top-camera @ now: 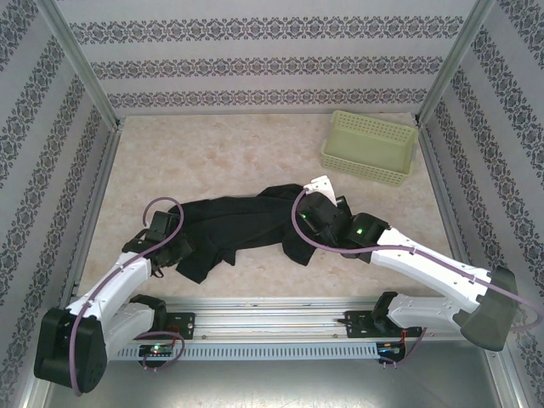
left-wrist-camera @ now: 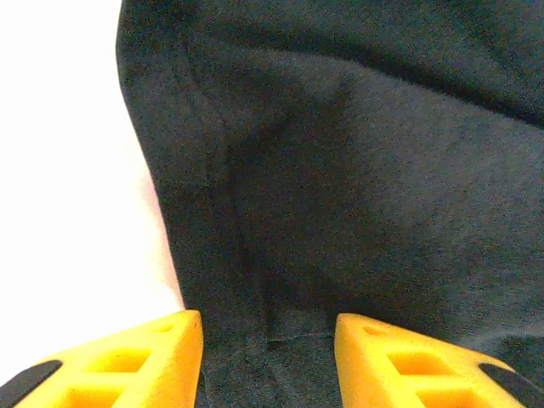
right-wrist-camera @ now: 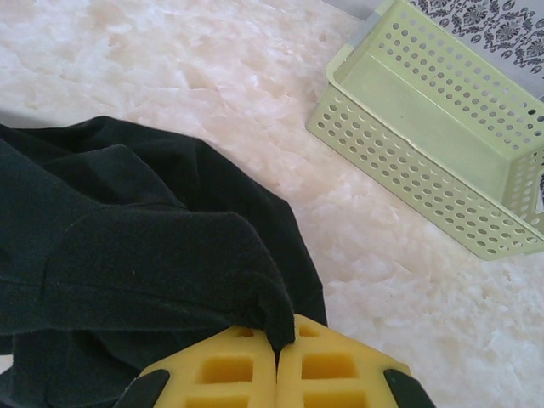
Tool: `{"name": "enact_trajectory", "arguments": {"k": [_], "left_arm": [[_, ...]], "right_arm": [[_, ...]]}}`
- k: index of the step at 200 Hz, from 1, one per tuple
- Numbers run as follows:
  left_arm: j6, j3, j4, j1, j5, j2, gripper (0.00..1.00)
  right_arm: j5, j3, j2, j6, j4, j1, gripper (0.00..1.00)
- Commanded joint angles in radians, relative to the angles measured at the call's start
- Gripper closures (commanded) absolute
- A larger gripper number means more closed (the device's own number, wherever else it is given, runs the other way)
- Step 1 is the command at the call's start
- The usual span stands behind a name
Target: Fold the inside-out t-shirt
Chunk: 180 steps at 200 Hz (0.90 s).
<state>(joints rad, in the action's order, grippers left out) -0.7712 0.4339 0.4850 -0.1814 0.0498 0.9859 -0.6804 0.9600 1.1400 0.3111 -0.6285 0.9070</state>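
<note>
Here the inside-out t-shirt (top-camera: 242, 228) lies bunched in a crooked band across the near half of the table (top-camera: 212, 153), stretched between the two arms and well apart from the pale green basket (top-camera: 365, 166) at the far right corner.

The right gripper (right-wrist-camera: 276, 336) has its yellow fingers pressed together on a fold of the black cloth at the shirt's right end; the fabric runs straight into the seam between them, so it is pinched. The left gripper (left-wrist-camera: 265, 327) sits at the shirt's left end with its fingers spread. Cloth with a stitched seam lies in the gap, but the pads do not appear to bear on it, so I judge that end loose.

The shirt looks light, soft and fully limp. It will drape and sag from any point it is lifted by, and it will drag along the table rather than slide as one piece. It is not fragile, and the knit should give the pads good friction.

A thin pinch through a single layer may slip, so hems and seams are the better holds: the stitched edge under the left fingers, or a shoulder or bottom-hem corner. Two holds spaced along one edge would let the cloth be pulled flat before any fold. Which edge each end is cannot be told from this heap.
</note>
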Motion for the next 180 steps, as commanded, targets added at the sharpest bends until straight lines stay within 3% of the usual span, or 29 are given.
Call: {"name": "enact_trajectory", "arguments": {"k": [1,51,77,109,147,180], "left_arm": [[-0.022,-0.003,-0.008,0.008,0.001,0.024,0.56],[-0.055,-0.024,0.07,0.008,-0.046,-0.053,0.4],[-0.061,-0.029,0.014,0.01,-0.018,0.016,0.39],[-0.057,-0.016,-0.077,0.011,0.012,0.1,0.61],[-0.017,0.013,-0.093,0.015,-0.005,0.096,0.83],[0.025,0.03,-0.106,0.015,0.007,0.03,0.93]], "right_arm": [[-0.016,0.021,-0.007,-0.001,-0.002,-0.003,1.0],[-0.014,0.014,-0.005,0.011,-0.005,-0.005,1.0],[-0.011,0.009,-0.015,0.01,-0.002,-0.004,1.0],[-0.007,0.012,-0.014,0.01,-0.004,-0.004,1.0],[-0.021,0.006,-0.017,0.014,-0.015,-0.004,1.0],[-0.024,0.006,-0.023,0.01,-0.013,-0.005,1.0]]}}
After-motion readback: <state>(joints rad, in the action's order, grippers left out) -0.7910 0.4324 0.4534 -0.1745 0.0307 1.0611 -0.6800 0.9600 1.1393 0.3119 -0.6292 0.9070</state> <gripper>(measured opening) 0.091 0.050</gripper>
